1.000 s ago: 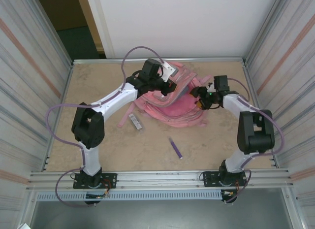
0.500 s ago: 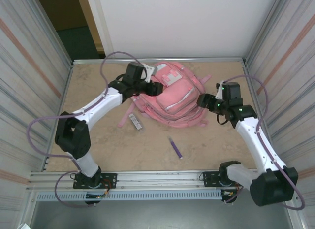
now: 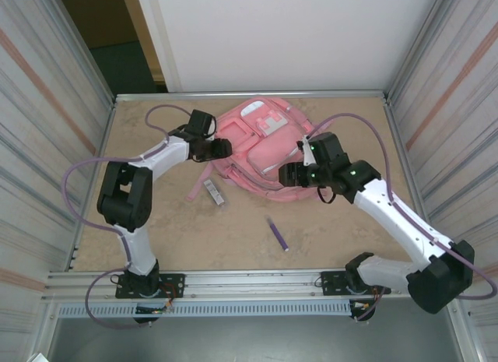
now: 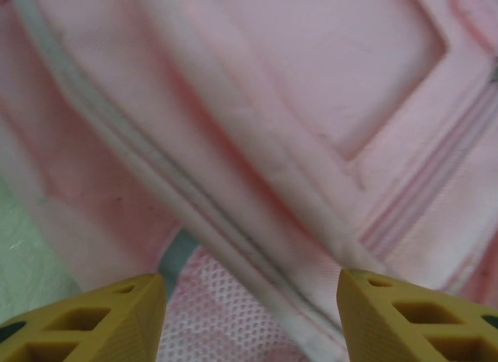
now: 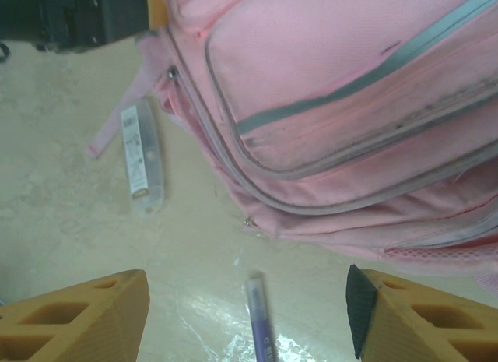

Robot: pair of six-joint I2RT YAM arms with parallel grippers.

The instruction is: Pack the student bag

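Against the left side of the large pink fabric student bag (image 3: pixel 261 140), the left tool (image 3: pixel 221 149) stands apart, gripping nothing. The right tool (image 3: pixel 285 173), also apart and empty, hovers over its near-right corner. The bag lies by the far edge of the desk (image 3: pixel 156 222), zips apparently shut. Closing on loose fabric could drag it. A clear labelled packet (image 3: pixel 213 192) lies beside a pink strap (image 3: pixel 196 189) that might snag; a purple pen (image 3: pixel 278 234) lies nearer the near edge.

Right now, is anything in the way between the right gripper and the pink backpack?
Nothing visible is. The right gripper, open, hangs right at the backpack's near edge. The purple pen and the small clear packet lie on the table nearer the arm bases, not between the two.
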